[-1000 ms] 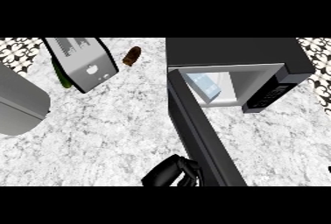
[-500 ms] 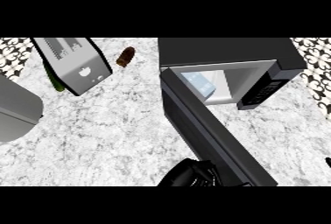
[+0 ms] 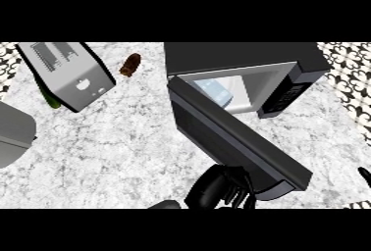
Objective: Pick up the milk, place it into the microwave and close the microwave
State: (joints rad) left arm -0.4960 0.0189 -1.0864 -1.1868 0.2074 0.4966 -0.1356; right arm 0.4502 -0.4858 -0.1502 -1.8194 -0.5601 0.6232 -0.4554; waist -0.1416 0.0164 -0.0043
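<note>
The black microwave (image 3: 239, 55) stands at the back right of the counter, and its door (image 3: 232, 135) hangs partly open, swung out toward me. Through the gap I see the pale blue and white milk carton (image 3: 217, 91) lying inside the cavity. My left hand (image 3: 214, 188) comes up from the lower edge and lies against the outer face of the door near its free end, fingers relaxed and holding nothing. Only a dark fingertip of my right hand (image 3: 363, 173) shows at the right edge, resting there.
A silver toaster-like appliance (image 3: 69, 73) lies at the back left with a green bottle (image 3: 51, 99) half hidden behind it. A small brown object (image 3: 130, 64) sits near the back edge. A grey rounded object (image 3: 14, 135) juts in from the left.
The door has swung from nearly straight out to a narrower angle toward the microwave's front. My left hand has followed it to the right, along the lower edge.
</note>
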